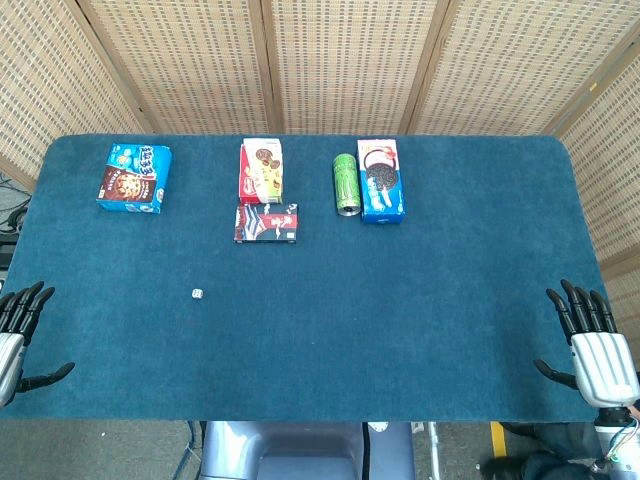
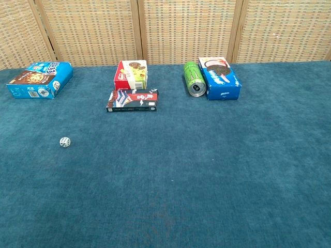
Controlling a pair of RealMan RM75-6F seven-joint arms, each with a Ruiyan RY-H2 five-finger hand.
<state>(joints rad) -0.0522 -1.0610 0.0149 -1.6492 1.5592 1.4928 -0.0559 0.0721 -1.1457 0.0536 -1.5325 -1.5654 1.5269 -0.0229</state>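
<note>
Wicker screens back the blue table (image 1: 320, 330) I'm working over. My left hand (image 1: 18, 335) is half cut off at the frame edge, fingers spread, holding nothing; my right hand (image 1: 594, 352) is likewise splayed and empty — neither shows in the chest view. Nearest my left, well apart, sits a die (image 1: 198, 293) — small, whitish, pips too tiny to read.

Can (image 1: 346, 184) just left of box (image 1: 381, 180)

A bench (image 1: 320, 330) covered in dark teal carpet-like cloth fills the room's middle. Beyond it, far from the fingers, woven rattan screens (image 1: 340, 60) in wooden frames form the back wall. The light is even and soft.
</note>
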